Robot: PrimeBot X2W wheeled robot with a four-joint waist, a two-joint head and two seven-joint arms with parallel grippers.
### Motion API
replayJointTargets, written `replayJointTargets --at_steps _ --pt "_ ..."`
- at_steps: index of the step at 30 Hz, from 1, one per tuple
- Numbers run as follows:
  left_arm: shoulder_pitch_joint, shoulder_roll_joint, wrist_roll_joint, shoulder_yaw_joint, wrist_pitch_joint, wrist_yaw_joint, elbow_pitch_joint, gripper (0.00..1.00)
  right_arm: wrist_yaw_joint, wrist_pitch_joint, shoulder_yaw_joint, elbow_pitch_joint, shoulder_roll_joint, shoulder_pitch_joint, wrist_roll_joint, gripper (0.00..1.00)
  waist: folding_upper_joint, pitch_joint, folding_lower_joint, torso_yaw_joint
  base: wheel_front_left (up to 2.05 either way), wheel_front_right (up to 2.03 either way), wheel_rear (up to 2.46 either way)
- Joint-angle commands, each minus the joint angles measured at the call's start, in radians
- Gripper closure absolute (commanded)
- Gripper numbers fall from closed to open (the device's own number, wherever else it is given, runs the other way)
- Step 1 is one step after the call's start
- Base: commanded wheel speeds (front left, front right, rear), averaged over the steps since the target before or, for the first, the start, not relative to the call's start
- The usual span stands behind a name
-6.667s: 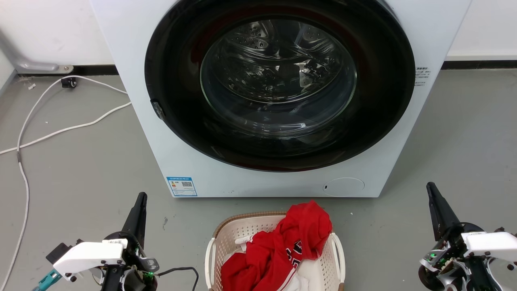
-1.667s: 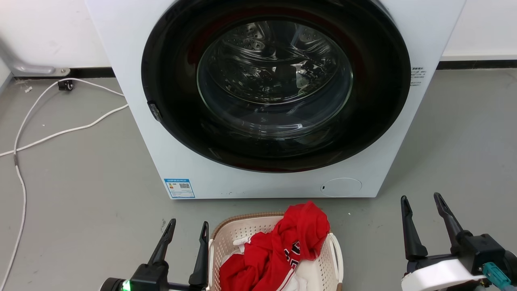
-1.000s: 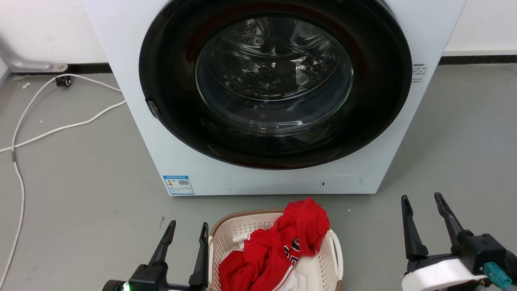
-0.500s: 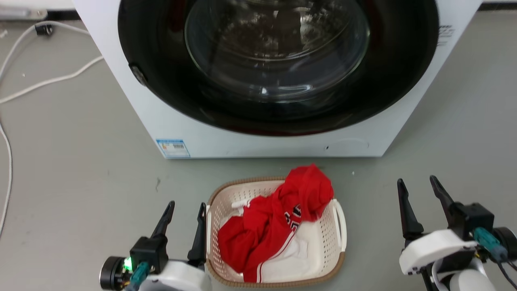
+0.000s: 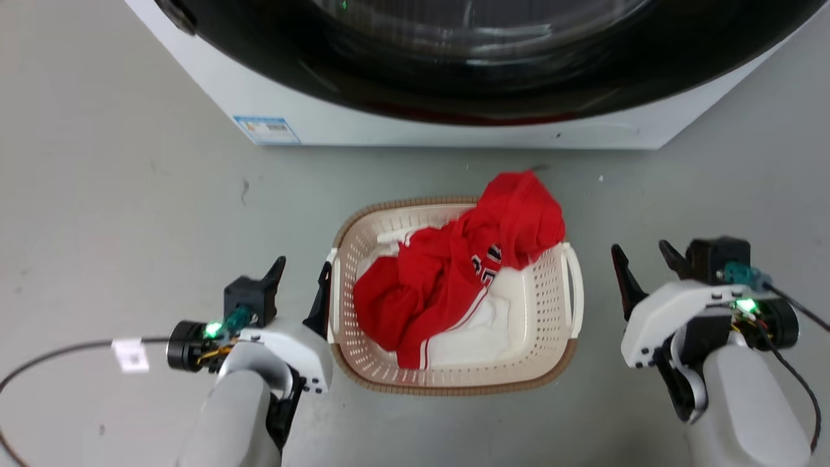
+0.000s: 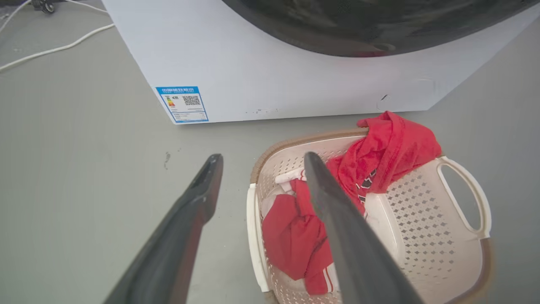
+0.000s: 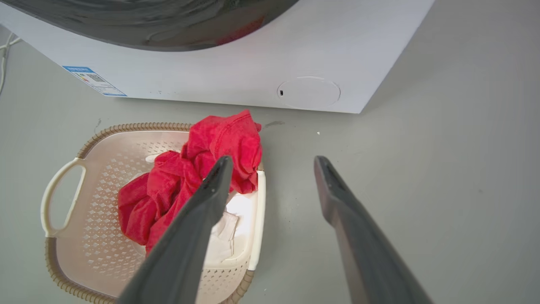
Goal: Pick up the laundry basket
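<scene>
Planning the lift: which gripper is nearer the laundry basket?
Left. The left gripper is right beside the laundry basket, at its left handle; the right gripper stands apart from the right handle, bare floor between.

A laundry basket (image 5: 454, 388) holding a red garment (image 5: 447, 279) sits mid-frame on the grey floor (image 5: 130, 194), below a white washer (image 5: 389, 126). The left gripper (image 5: 302, 264), fingers apart, is just beside its left edge. The right gripper (image 5: 640, 248), also spread, stands clear at right.

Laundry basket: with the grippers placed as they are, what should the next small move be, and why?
Probably shift the right gripper inward to the right handle of the laundry basket. Both grippers are open; the left gripper sits close beside the left handle, but bare floor separates the right one from its handle.
</scene>
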Motion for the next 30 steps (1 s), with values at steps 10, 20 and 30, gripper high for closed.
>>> replayJointTargets --at_steps 10,20,30 --pt "-0.291 0.022 -0.062 -0.128 0.131 -0.027 0.344 0.0 -0.001 0.088 0.034 0.314 0.0 -0.255 0.058 0.0 0.0 0.201 -0.0001 0.01 0.0 0.0 0.0" --pt "-0.422 0.059 -0.206 -0.286 0.227 -0.027 0.462 0.0 -0.001 0.126 0.073 0.571 0.0 -0.436 0.044 0.0 0.0 0.285 -0.0001 0.012 0.0 0.0 0.0" --pt "-0.497 0.076 -0.298 -0.425 0.289 -0.027 0.483 0.0 -0.001 0.106 0.077 0.722 0.0 -0.552 0.035 0.0 0.0 0.351 -0.0001 0.027 0.0 0.0 0.0"
